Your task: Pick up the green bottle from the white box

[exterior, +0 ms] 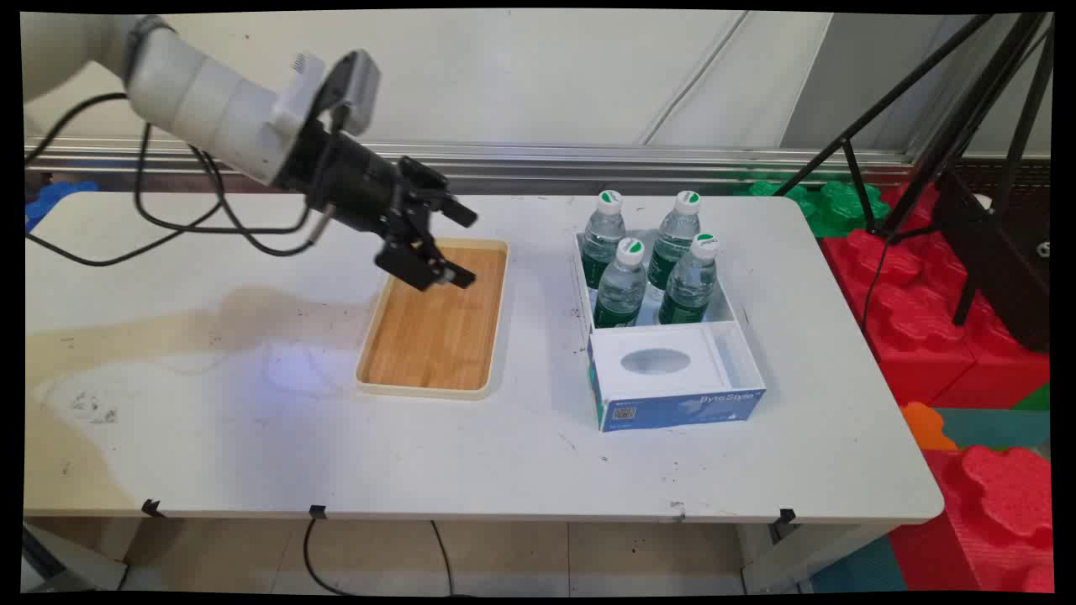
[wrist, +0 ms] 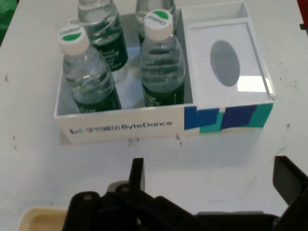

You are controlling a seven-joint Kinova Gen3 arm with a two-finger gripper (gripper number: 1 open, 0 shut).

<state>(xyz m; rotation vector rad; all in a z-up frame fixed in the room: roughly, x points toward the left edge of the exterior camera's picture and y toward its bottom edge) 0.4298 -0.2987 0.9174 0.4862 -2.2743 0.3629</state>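
The black two-finger pincer (exterior: pixel 462 248) of a white robot arm (exterior: pixel 210 92) hangs above the far end of a wooden tray (exterior: pixel 437 323), its fingers (wrist: pixel 137 175) spread wide apart and holding nothing. The tray, with a cream rim and a bare wood floor, lies directly beneath and on the near side of the pincer on the white table (exterior: pixel 252 437). Ahead of the pincer, in the direction it points, stands a white box (exterior: pixel 672 386) with blue printed sides, well apart from the fingers. Four water bottles (exterior: pixel 622 286) with green labels and white caps stand upright in the box's open compartment, the part lying farther from the camera in the main view; the box's other part is covered by a white panel with an oval opening (wrist: pixel 225 62). Black cables (exterior: pixel 168 223) droop from the arm behind the pincer.
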